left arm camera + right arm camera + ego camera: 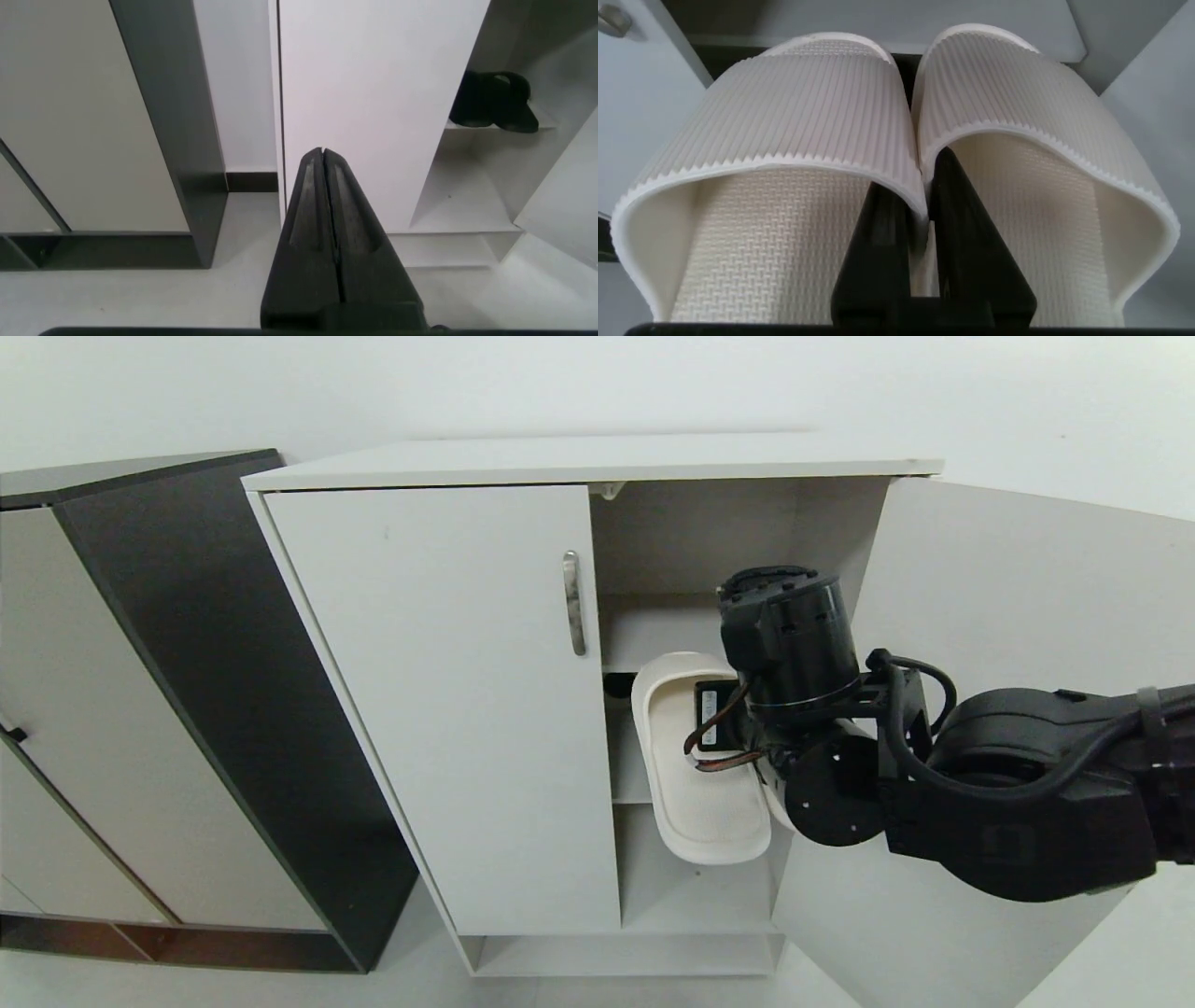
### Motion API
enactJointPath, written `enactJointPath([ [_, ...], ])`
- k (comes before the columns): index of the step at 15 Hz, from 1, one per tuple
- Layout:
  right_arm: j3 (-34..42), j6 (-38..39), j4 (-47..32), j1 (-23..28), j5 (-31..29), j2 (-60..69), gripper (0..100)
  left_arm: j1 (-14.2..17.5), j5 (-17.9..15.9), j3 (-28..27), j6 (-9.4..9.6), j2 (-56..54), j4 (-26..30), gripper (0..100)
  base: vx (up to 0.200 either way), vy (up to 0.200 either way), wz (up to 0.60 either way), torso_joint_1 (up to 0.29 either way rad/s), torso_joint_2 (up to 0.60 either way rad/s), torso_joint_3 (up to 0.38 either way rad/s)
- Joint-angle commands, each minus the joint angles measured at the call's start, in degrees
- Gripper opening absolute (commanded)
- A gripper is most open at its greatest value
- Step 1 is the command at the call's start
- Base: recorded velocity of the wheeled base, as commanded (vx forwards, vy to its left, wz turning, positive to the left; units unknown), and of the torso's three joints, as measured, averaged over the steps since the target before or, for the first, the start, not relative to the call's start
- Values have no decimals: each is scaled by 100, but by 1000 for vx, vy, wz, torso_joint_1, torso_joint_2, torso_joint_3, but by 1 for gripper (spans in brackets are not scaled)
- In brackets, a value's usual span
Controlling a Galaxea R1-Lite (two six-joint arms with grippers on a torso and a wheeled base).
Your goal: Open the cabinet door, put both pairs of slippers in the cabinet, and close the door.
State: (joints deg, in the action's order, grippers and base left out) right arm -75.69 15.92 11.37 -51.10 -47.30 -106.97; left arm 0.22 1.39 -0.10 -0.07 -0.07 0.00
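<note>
The white cabinet (597, 462) has its right door (1018, 607) swung open and its left door (448, 709) closed. My right gripper (926, 187) is shut on a pair of white slippers (775, 140), pinching their two inner edges together. In the head view the white slippers (700, 784) hang at the cabinet opening, toes pointing inward at middle-shelf height. A pair of black slippers (493, 101) lies on a shelf inside. My left gripper (322, 154) is shut and holds nothing, low in front of the closed left door.
A taller dark-sided cabinet (215, 691) stands close to the left of the white one. The closed door carries a metal handle (573, 602) beside the opening. The lowest shelf (691, 896) lies bare below the slippers.
</note>
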Motion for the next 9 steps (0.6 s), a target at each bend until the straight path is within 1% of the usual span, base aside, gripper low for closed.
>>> enactJointPath([
  [1,-16,-10,5,13,1,-34,0,4,2,1,-1,7,0,0,0,0,0,0,0,0],
  [9,-148,-45,5,57,1,-52,0,4,2,1,-1,7,0,0,200,0,0,1,2,5],
])
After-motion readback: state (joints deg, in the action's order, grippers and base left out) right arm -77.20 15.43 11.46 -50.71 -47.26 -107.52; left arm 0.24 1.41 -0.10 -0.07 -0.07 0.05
